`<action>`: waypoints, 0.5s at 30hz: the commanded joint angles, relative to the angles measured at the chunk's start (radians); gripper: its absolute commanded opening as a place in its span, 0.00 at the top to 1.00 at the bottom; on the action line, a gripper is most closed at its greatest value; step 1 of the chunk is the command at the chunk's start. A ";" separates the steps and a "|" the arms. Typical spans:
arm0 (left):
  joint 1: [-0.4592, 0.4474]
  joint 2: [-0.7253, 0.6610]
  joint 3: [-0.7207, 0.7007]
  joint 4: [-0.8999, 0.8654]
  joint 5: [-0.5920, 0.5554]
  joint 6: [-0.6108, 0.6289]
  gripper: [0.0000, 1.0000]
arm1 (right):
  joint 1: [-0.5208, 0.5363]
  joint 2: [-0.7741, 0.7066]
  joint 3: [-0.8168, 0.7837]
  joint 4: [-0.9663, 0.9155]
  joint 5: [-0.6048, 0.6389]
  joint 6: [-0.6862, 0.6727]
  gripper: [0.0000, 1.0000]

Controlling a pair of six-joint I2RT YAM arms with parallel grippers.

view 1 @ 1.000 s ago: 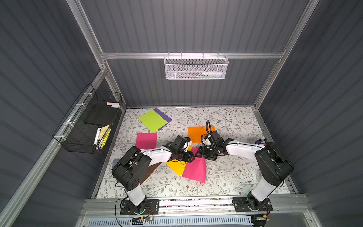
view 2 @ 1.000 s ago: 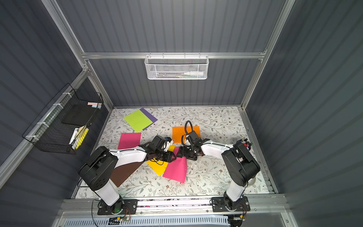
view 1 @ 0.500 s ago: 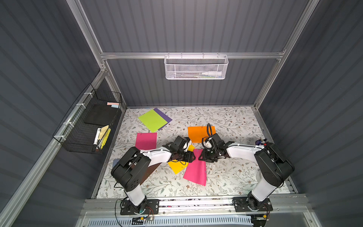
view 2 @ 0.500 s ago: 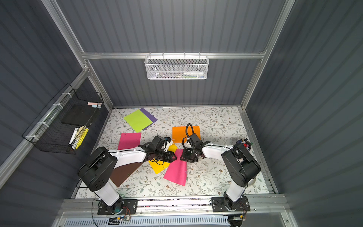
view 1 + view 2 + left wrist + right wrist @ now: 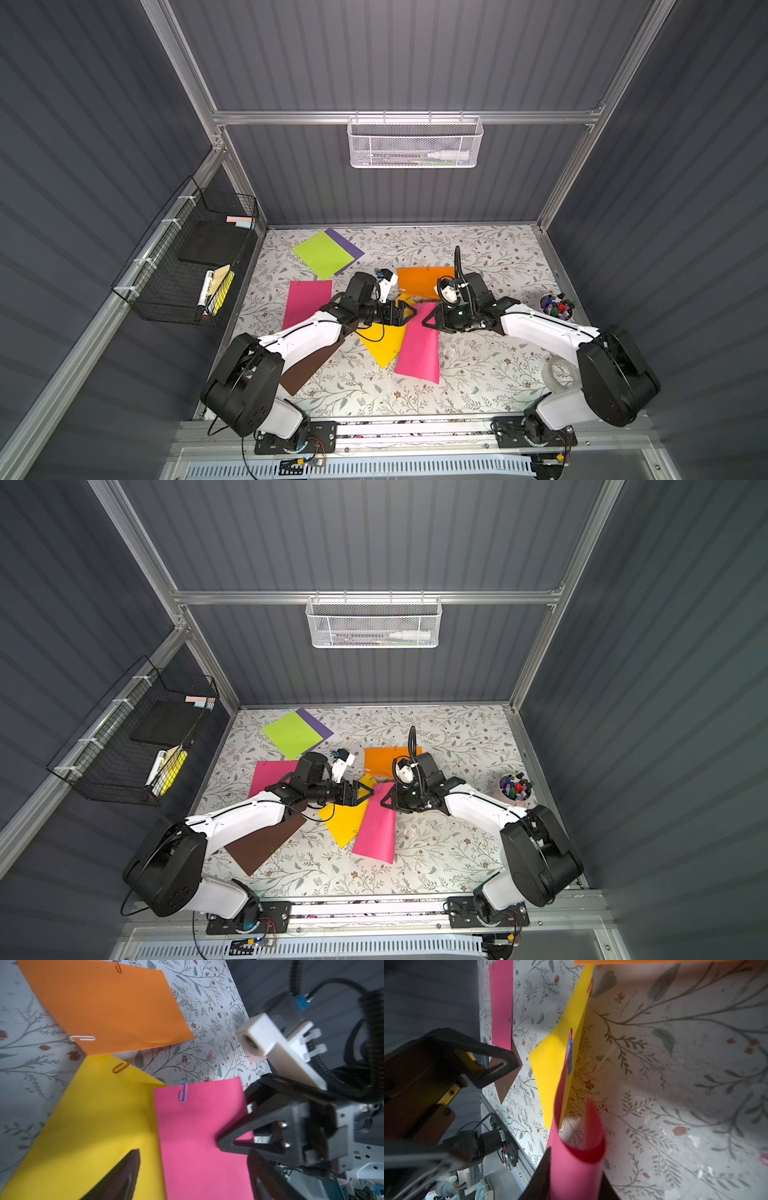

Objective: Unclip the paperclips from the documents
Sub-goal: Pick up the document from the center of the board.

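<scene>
Blue paperclip (image 5: 182, 1092) lies lengthwise along pink sheet (image 5: 417, 349)

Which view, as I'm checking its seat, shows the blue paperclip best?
Left wrist view: the blue paperclip sits whole and sharp on the pink sheet's edge. The right wrist view shows it foreshortened; in both top views it is too small to tell.

Top views look down on everything; close wrist views share the pink sheet (image 5: 197, 1136).

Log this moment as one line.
left gripper: open, by pink sheet | right gripper: part open, around pink sheet edge | blue paperclip: clipped on pink sheet
</scene>
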 commanded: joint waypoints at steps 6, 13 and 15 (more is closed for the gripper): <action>0.035 -0.017 -0.078 0.182 0.232 0.008 0.16 | -0.032 -0.073 0.030 -0.046 -0.109 -0.067 0.69; 0.035 0.028 -0.111 0.293 0.347 -0.027 0.16 | -0.047 -0.058 0.007 0.062 -0.225 -0.049 0.68; 0.035 0.039 -0.125 0.315 0.353 -0.041 0.17 | -0.050 -0.058 0.000 0.084 -0.231 -0.036 0.68</action>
